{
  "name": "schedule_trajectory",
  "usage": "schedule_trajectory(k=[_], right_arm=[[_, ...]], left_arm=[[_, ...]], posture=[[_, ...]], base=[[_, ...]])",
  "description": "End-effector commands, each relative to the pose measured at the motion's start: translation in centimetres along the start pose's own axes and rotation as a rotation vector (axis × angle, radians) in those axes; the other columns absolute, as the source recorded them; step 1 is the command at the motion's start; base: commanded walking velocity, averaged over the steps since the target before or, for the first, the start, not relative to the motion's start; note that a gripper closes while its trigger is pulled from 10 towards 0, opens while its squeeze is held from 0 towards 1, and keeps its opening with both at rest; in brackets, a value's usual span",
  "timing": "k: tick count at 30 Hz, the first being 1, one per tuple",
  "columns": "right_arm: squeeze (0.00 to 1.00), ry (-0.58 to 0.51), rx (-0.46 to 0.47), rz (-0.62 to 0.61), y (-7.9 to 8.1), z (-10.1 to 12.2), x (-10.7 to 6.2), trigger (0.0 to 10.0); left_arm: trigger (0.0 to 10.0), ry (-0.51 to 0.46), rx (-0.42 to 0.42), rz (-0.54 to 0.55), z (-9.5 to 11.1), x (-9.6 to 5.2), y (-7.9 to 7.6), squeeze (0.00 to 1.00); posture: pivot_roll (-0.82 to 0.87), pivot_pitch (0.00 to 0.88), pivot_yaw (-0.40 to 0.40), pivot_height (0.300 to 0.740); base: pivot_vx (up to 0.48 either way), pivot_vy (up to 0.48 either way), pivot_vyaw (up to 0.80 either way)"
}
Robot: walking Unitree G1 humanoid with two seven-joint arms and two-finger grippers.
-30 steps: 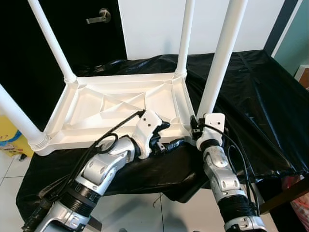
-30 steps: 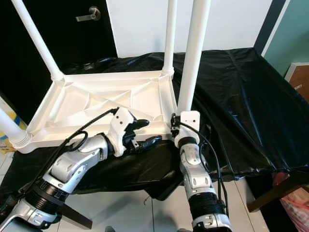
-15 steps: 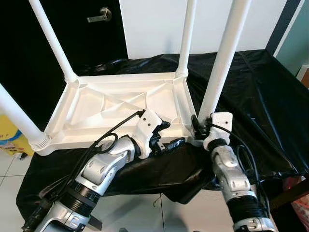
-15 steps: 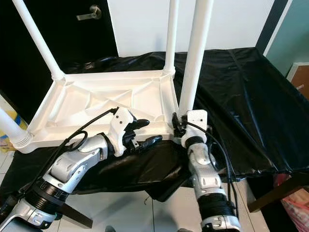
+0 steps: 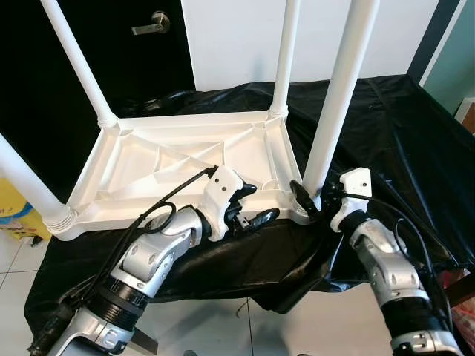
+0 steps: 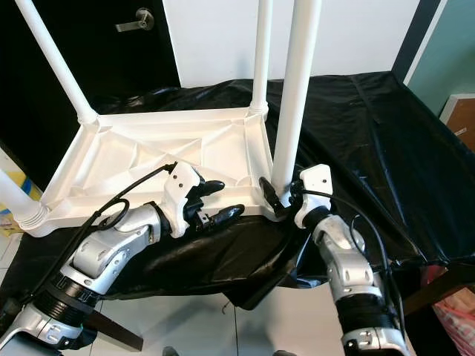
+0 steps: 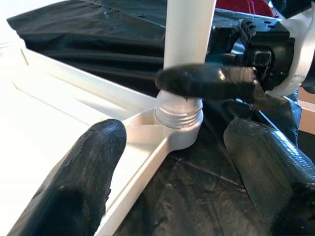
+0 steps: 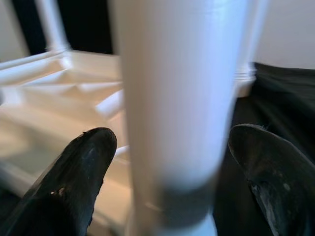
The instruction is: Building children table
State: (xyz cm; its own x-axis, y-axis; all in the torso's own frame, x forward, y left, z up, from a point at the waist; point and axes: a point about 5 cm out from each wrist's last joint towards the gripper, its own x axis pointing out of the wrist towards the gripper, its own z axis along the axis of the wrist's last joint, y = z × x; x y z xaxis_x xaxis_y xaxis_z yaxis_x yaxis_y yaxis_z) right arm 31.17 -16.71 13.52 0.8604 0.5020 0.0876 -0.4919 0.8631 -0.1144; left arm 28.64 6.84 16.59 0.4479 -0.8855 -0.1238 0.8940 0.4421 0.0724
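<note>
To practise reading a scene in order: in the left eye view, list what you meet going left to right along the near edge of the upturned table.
Near-left table leg → left gripper → near-right table leg → right gripper at its base → black sheet.

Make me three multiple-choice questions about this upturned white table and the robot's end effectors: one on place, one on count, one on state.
1. The right end effector is at:
A) the near right leg's base
B) the door handle
C) the floor

2. White legs standing on the table:
A) two
B) four
C) six

3. The left end effector is:
A) shut on a leg
B) open beside the table's near rim
C) folded under the black sheet

Answers: 1 A, fingers flank the near right leg; 2 B, one at each corner; 3 B, its fingers are spread, gripping nothing.
</note>
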Motion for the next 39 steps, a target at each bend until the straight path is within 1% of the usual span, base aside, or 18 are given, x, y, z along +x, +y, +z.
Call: schedule_trajectory(k=[1,8,11,12,14,15,24,25,26,28,29,30,35,39], right_arm=[[0.00,0.008,-0.001,0.058,0.2,-0.1,0.3,10.0],[0.00,0.045,-0.024,0.137,-1.0,-0.2,1.2,10.0],[0.00,0.057,-0.028,0.148,-1.2,-0.3,1.4,10.0],[0.00,0.065,-0.025,0.160,-1.3,-0.5,1.5,1.5],[0.00,0.068,-0.021,0.163,-1.3,-0.6,1.5,1.5],[0.00,0.073,-0.012,0.169,-1.2,-0.8,1.5,0.0],[0.00,0.079,0.002,0.178,-1.4,-1.3,1.3,0.0],[0.00,0.076,0.003,0.169,-1.4,-1.4,1.3,10.0],[0.00,0.068,0.019,0.156,-1.4,-1.4,1.2,10.0],[0.00,0.065,0.023,0.153,-1.4,-1.4,1.2,10.0],[0.00,0.054,0.030,0.124,-1.3,-1.5,1.2,10.0],[0.00,0.054,0.030,0.124,-1.3,-1.5,1.2,10.0],[0.00,0.035,0.035,-0.007,-1.3,-1.7,1.1,10.0],[0.00,0.034,0.036,-0.020,-1.3,-1.7,1.1,10.0]], left_arm=[[10.0,0.002,0.004,-0.153,0.0,-0.1,-0.5,0.00],[10.0,0.000,0.009,-0.161,0.2,0.0,-0.5,0.00],[10.0,-0.003,0.010,-0.160,0.3,-0.1,-0.5,0.00],[10.0,-0.006,0.011,-0.156,0.4,-0.1,-0.4,0.00],[10.0,-0.006,0.012,-0.153,0.4,-0.2,-0.3,0.00],[10.0,-0.006,0.013,-0.150,0.4,-0.2,-0.3,0.00],[10.0,-0.004,0.007,-0.140,0.3,-0.6,-0.3,0.00],[10.0,-0.004,0.007,-0.138,0.3,-0.6,-0.2,0.00],[10.0,-0.005,0.009,-0.136,0.4,-0.7,-0.2,0.00],[10.0,-0.005,0.009,-0.136,0.4,-0.7,-0.2,0.00],[10.0,-0.006,0.007,-0.138,0.3,-0.7,-0.3,0.00],[10.0,-0.006,0.007,-0.138,0.3,-0.7,-0.3,0.00],[10.0,-0.005,0.003,-0.139,0.2,-0.6,-0.4,0.00],[10.0,-0.005,0.004,-0.139,0.2,-0.6,-0.4,0.00]], posture=[[-0.10,0.000,0.058,0.740],[-0.09,0.000,0.061,0.740],[-0.08,0.000,0.058,0.740],[-0.07,0.000,0.053,0.740],[-0.07,0.000,0.053,0.740],[-0.06,0.000,0.051,0.740],[-0.05,0.000,0.046,0.740],[-0.05,0.000,0.042,0.740],[-0.05,0.000,0.042,0.740],[-0.05,0.000,0.042,0.740],[-0.06,0.000,0.041,0.740],[-0.06,0.000,0.041,0.740],[-0.06,0.000,0.040,0.740],[-0.06,0.000,0.040,0.740]], base=[[0.000,0.000,0.00],[0.000,0.000,0.00],[0.000,0.000,0.00],[0.000,0.000,0.00],[0.000,0.000,0.00],[0.000,0.000,0.00],[0.000,0.000,0.00],[0.000,0.000,0.00],[0.000,0.000,0.00],[0.000,0.000,0.00],[0.000,0.000,0.00],[0.000,0.000,0.00],[0.000,0.000,0.00],[0.000,0.000,0.00]])
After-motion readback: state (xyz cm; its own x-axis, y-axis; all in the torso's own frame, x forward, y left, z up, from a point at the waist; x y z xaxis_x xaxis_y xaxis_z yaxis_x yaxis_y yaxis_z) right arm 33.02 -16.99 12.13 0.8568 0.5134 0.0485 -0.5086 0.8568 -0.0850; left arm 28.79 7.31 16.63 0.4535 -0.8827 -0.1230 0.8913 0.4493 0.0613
